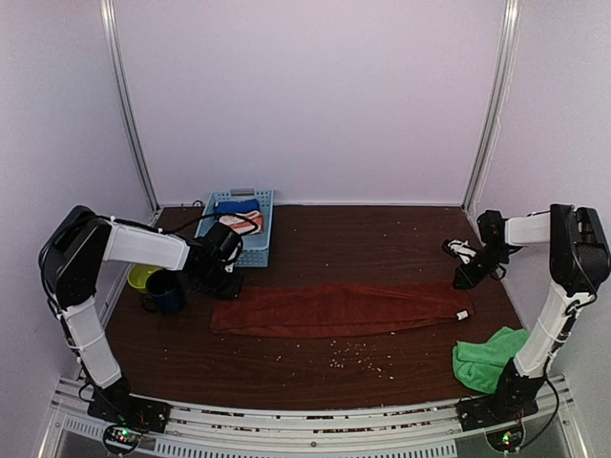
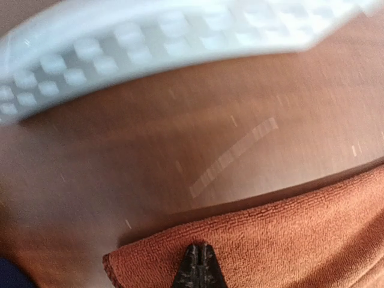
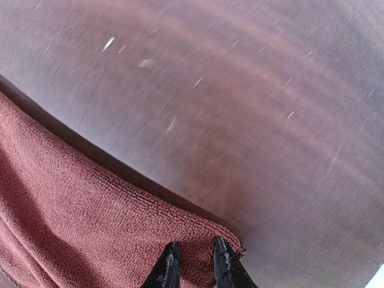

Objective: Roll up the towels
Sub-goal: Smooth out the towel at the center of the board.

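Observation:
The rust towel (image 1: pixel 339 310) lies folded into a long strip across the table's middle, with its white tag (image 1: pixel 462 314) at the right end. The green towel (image 1: pixel 487 358) lies crumpled at the front right. My left gripper (image 1: pixel 225 282) is shut, its tips (image 2: pixel 201 252) pinching the rust towel's (image 2: pixel 288 240) far left corner. My right gripper (image 1: pixel 469 278) has its jaws (image 3: pixel 195 255) closed narrowly on the rust towel's (image 3: pixel 78 228) far right corner, with cloth bunched between the fingers.
A blue basket (image 1: pixel 239 225) holding a blue cloth and a striped cloth stands at the back left; its rim shows blurred in the left wrist view (image 2: pixel 150 42). A dark mug (image 1: pixel 165 290) and a yellow object (image 1: pixel 141 277) sit by the left arm. Crumbs dot the table front (image 1: pixel 348 355).

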You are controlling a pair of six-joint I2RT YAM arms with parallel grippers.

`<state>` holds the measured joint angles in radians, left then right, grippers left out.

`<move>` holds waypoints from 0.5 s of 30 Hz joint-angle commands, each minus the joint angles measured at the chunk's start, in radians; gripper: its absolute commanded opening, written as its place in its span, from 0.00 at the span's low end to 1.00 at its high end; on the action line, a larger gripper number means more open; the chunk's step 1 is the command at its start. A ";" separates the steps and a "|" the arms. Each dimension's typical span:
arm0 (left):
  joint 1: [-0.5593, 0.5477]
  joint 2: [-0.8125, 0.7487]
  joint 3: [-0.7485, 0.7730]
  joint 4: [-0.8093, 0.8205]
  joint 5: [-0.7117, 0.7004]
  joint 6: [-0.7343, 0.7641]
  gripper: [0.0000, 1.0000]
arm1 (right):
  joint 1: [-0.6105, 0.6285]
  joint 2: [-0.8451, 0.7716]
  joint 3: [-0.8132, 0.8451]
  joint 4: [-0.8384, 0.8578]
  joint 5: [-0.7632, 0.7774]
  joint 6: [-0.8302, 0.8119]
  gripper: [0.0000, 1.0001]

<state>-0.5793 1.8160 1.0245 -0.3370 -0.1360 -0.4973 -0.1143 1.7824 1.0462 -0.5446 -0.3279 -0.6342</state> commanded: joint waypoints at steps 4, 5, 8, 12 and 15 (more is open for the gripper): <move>0.048 0.081 0.104 -0.081 -0.137 0.063 0.00 | 0.004 0.132 0.116 0.043 0.102 0.070 0.21; 0.049 0.078 0.120 -0.087 -0.147 0.070 0.00 | 0.004 0.131 0.136 0.033 0.108 0.076 0.21; 0.048 0.037 0.139 -0.095 -0.172 0.071 0.00 | 0.004 0.073 0.164 -0.007 0.073 0.091 0.21; 0.031 -0.103 0.125 -0.087 -0.122 0.088 0.14 | 0.004 -0.064 0.140 -0.075 -0.020 0.093 0.29; -0.022 -0.207 0.091 -0.085 -0.083 0.126 0.26 | 0.004 -0.162 0.114 -0.134 -0.048 0.064 0.32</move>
<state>-0.5488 1.7653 1.1324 -0.4316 -0.2535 -0.4244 -0.1116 1.7641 1.1820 -0.5907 -0.3195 -0.5606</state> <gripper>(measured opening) 0.223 0.312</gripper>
